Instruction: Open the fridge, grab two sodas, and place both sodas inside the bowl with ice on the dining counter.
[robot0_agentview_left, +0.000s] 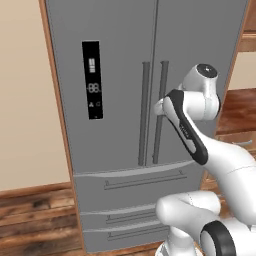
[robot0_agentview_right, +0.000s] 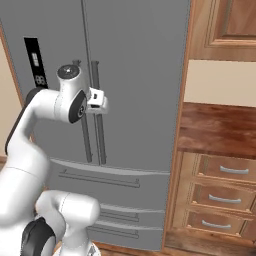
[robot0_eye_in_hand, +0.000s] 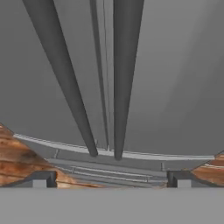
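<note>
Two bar handles sit dead centre in the hand view, with the gripper (robot0_eye_in_hand: 109, 180) spread wide and empty at the bottom of the frame. The fridge (robot0_agentview_left: 120, 60) is shut, both doors flush. I'd centre on the right-hand handle (robot0_eye_in_hand: 124, 74), close firmly, then pull along the door's arc.
</note>
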